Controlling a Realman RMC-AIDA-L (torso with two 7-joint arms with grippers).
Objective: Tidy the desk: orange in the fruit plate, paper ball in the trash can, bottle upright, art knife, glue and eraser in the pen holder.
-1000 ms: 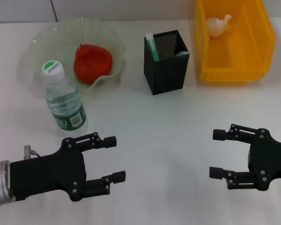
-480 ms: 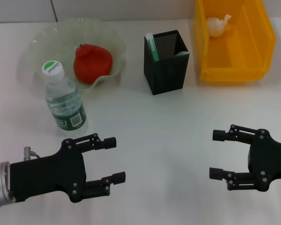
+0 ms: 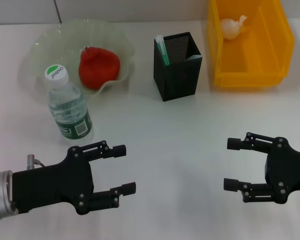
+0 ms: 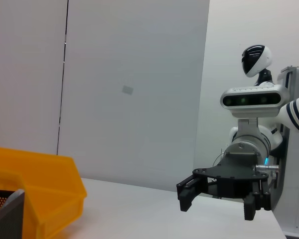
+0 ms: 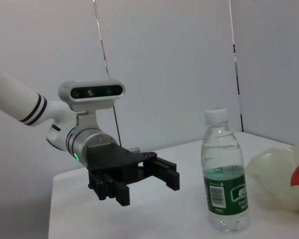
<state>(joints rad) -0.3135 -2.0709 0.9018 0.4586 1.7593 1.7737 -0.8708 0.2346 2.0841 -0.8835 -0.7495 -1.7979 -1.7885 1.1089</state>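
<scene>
The orange (image 3: 99,67) lies in the translucent fruit plate (image 3: 50,42) at the far left. In front of the plate the bottle (image 3: 67,105) stands upright, its white-and-green cap on. The black mesh pen holder (image 3: 177,65) stands mid-table with a green-white stick and a pale item inside; I cannot tell art knife, glue and eraser apart. The paper ball (image 3: 232,26) rests in the yellow trash can (image 3: 250,75). My left gripper (image 3: 125,169) hovers open and empty near the bottle. My right gripper (image 3: 230,164) is open and empty at the near right.
The right wrist view shows the left gripper (image 5: 149,188), the bottle (image 5: 224,179) and the plate's rim (image 5: 274,172). The left wrist view shows the right gripper (image 4: 217,204), the yellow bin (image 4: 40,194) and a corner of the pen holder (image 4: 5,216). White tabletop lies between the grippers.
The left gripper has not moved. Everything else is where it was.
</scene>
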